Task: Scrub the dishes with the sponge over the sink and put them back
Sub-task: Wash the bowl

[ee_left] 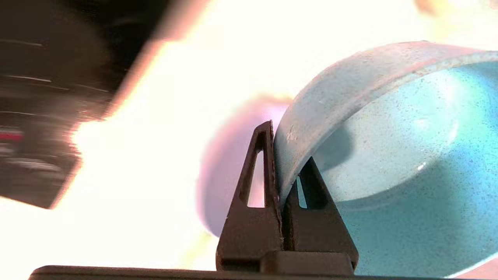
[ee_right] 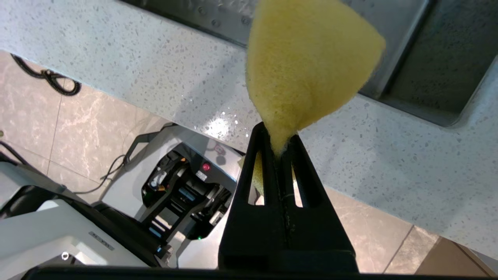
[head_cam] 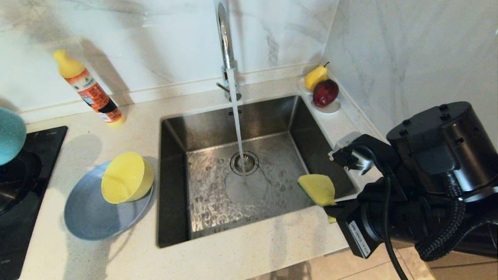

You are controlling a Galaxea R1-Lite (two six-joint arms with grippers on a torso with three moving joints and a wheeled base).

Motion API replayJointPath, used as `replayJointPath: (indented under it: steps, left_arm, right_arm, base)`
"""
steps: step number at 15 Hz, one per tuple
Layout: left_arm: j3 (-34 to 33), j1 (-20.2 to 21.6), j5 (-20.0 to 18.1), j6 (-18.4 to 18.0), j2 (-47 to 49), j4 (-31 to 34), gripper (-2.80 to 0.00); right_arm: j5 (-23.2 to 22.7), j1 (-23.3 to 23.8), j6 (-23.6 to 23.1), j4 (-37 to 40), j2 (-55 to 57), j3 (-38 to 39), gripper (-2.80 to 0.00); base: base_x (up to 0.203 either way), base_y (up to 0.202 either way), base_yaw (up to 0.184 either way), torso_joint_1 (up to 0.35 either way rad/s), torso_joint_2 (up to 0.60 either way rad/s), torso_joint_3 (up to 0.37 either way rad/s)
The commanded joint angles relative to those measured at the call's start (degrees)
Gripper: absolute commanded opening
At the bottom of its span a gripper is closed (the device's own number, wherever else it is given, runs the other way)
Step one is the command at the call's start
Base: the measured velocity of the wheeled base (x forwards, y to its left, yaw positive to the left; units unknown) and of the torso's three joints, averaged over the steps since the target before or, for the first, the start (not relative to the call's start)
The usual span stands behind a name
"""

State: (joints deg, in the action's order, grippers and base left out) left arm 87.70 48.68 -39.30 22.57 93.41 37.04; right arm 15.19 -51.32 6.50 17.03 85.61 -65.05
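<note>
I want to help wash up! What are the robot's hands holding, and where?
Left gripper: small teal-blue bowl, pinched by its rim. Right gripper: soft yellow sponge, pinched at one end.

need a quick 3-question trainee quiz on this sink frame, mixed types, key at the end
1. True or false: the yellow bowl stands upright beside the plate.
2. What does the right tool hold? A) sponge B) bottle C) pear
3. Fill in: the left tool is shut on the rim of the ___ bowl.

Key
1. False. It lies tipped on its side on the plate.
2. A. The sponge is pinched at one corner, over the sink's near right edge; the tap is running.
3. Teal. One finger is outside the wall, one inside.
</note>
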Motion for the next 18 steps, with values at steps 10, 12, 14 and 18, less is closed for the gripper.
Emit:
replayJointPath:
  steps: [10,12,14,18]
  left_arm:
    - [13.0,-54.3,15.9,3.9,-4.4,6.4,-2.80]
    - [16.1,-61.7,22.4,5.0,0.5,6.3,-2.80]
    - [17.4,-65.0,27.4,5.6,5.2,5.9,-2.80]
    - [17.1,-67.8,29.5,8.6,11.6,3.5,-2.80]
  right_arm:
    - [0.2,2.4,0.1,-4.9,0.1,-2.0,-2.80]
    - [0.2,2.6,0.3,-5.0,0.1,-2.5,-2.80]
    - [0.1,3.2,0.3,-5.0,0.1,-3.2,-2.80]
    - [0.1,4.0,0.4,-4.9,-0.5,-3.0,-2.80]
  base:
    - [0.000,0.000,0.000,0.000,0.00,0.000]
    - [0.000,0.000,0.000,0.000,0.00,0.000]
    - [0.000,0.000,0.000,0.000,0.00,0.000]
    - [0.000,0.000,0.000,0.000,0.00,0.000]
